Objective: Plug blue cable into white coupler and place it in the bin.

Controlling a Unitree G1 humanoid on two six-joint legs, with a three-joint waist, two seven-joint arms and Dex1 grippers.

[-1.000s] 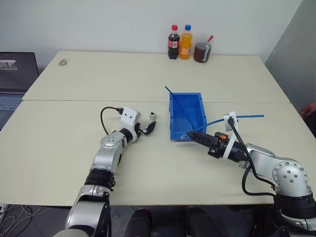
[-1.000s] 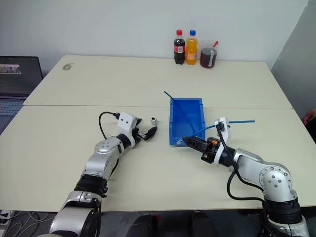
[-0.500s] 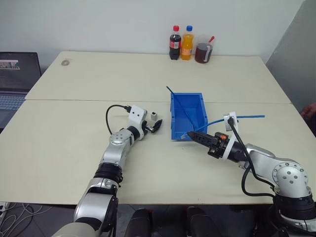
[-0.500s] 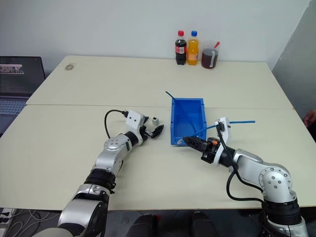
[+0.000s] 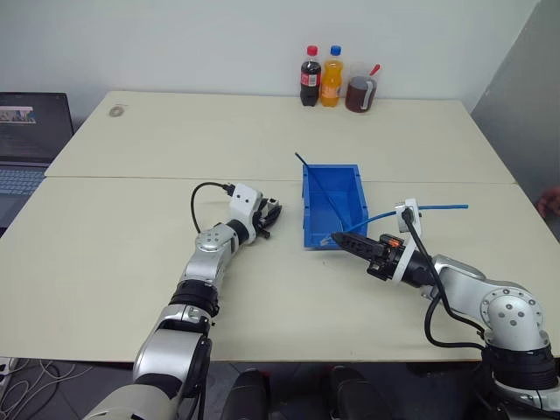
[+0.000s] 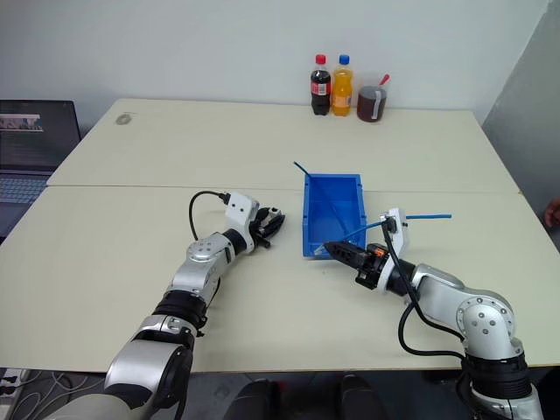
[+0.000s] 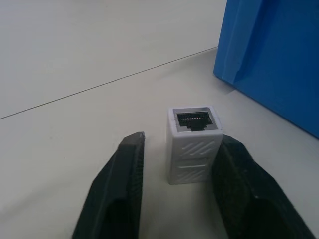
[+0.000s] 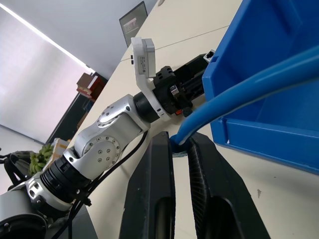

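The white coupler [image 7: 194, 144] stands upright on the table just left of the blue bin [image 5: 308, 210], its dark socket facing up. My left gripper [image 7: 183, 142] straddles it. One finger touches the coupler's side, and a narrow gap remains at the other finger [image 7: 130, 164]. In front of the bin, my right gripper [image 5: 341, 238] is shut on the light-blue cable [image 5: 437, 207] near its plug end. From there the cable arcs back to the right over the table. Between the right fingers [image 8: 154, 199] the cable [image 8: 259, 79] passes over the bin's wall.
A darker blue thin cable [image 5: 319, 188] lies slanted in the bin and sticks out over its back rim. Two bottles [image 5: 318, 77] and a cup [image 5: 357, 93] stand at the far edge. A laptop [image 5: 26, 131] sits far left. A person's hand [image 5: 549, 197] shows at the right edge.
My left gripper has reached forward to the coupler, and its wide-open fingers have narrowed around it. The right arm and the cable have stayed put.
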